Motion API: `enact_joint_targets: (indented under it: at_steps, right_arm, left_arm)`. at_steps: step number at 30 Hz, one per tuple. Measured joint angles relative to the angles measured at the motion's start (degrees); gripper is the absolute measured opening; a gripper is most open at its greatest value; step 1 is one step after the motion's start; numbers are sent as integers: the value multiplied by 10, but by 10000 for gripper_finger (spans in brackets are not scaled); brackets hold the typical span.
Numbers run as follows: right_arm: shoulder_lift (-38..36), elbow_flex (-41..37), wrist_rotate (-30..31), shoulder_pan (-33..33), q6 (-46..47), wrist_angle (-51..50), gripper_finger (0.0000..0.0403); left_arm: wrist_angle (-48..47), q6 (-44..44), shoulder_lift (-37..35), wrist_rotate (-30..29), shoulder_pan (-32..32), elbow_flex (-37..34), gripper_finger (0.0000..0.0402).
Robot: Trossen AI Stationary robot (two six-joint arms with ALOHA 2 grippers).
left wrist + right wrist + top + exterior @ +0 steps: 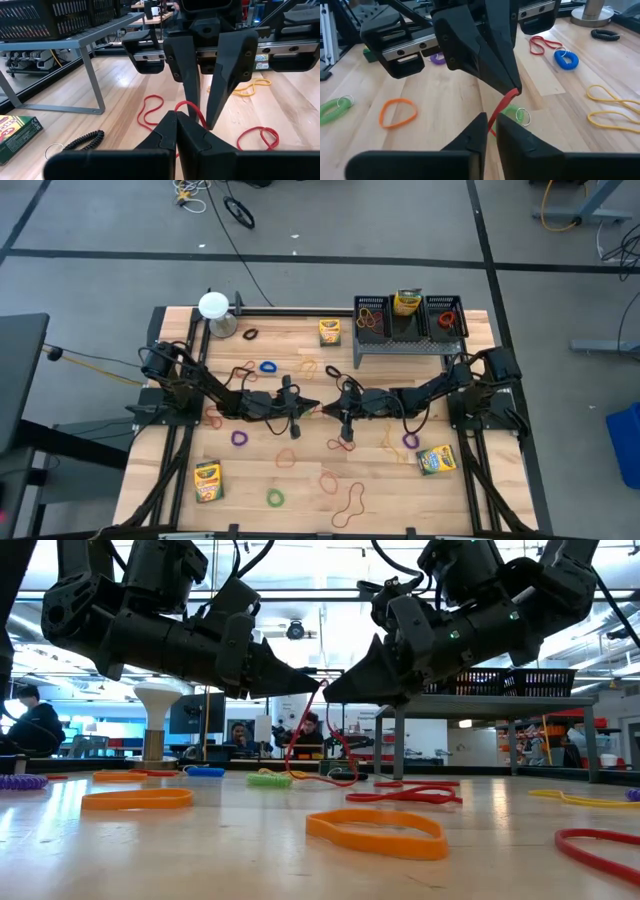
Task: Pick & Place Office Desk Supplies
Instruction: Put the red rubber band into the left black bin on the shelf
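My two grippers meet tip to tip above the middle of the wooden table. Between them is a red rubber band. My left gripper is shut on it. My right gripper faces it from the table's right side, its fingers closed to a narrow slit with the band running through. The band droops below the tips, and its lower loop reaches the table. My left gripper pinches the red band's upper end between its two fingertips. The fingers come nearly level from the table's left. The band hangs slack below them. My right gripper has the same strand between its fingertips, just below the left gripper's hold. Its fingers slant slightly down from the table's right.
A black mesh rack at the far right holds a crayon box. Other crayon boxes and several loose bands, one orange, lie around. A white round-topped object stands far left.
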Motion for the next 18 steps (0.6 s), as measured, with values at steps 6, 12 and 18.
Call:
enact_joint_targets:
  at_steps: [6, 12, 18]
  right_arm:
    - [0, 0, 0, 0, -3, 0, 11]
    - [-9, 0, 0, 0, -18, -9, 5]
    - [-44, 0, 27, 1, -31, -56, 2]
  left_arm:
    - [0, 0, 0, 2, 0, 0, 7]
    - [2, -12, -1, -6, -8, 0, 18]
    - [-10, 0, -29, -61, -28, 0, 70]
